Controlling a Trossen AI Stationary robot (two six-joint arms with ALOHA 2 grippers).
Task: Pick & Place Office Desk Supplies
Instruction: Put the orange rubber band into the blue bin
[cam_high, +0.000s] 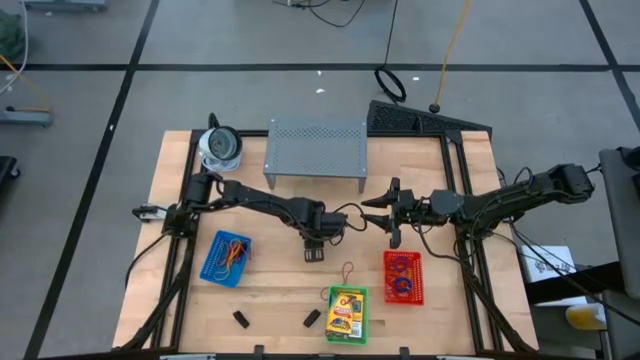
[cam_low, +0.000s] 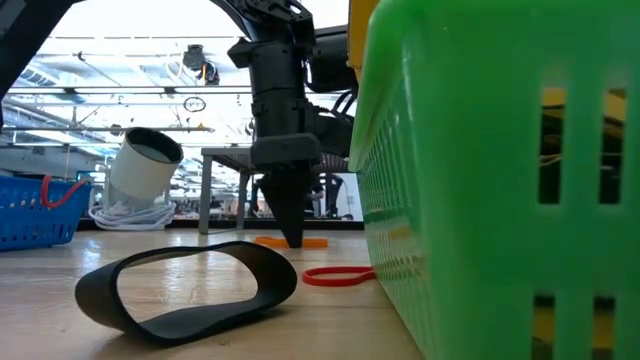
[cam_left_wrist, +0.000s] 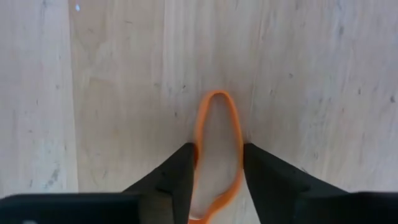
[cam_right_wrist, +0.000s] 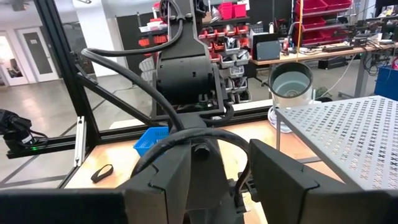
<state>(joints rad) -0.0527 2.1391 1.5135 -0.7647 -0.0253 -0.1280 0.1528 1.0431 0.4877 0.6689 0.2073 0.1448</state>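
Orange rubber band lies flat on the pale wooden table, near the middle, and the left claw is down on it, tips on the wood with one finger at each long side of the loop. The jaws are parted and the band is not yet gripped; it sits straddled, not pinched.

The risk here is the thinness of the loop. If the fingers meet slightly above the wood, they may slide over the band and come up with nothing. If they press too hard, the tips could drag on the table and flick the band aside. One finger already overlaps the band's edge, so closing may fold it unevenly and catch only one strand, which could slip out on the lift.

The right claw waits just beside the left arm at mid-table, its jaws apart and holding nothing; a careless lift could brush it.
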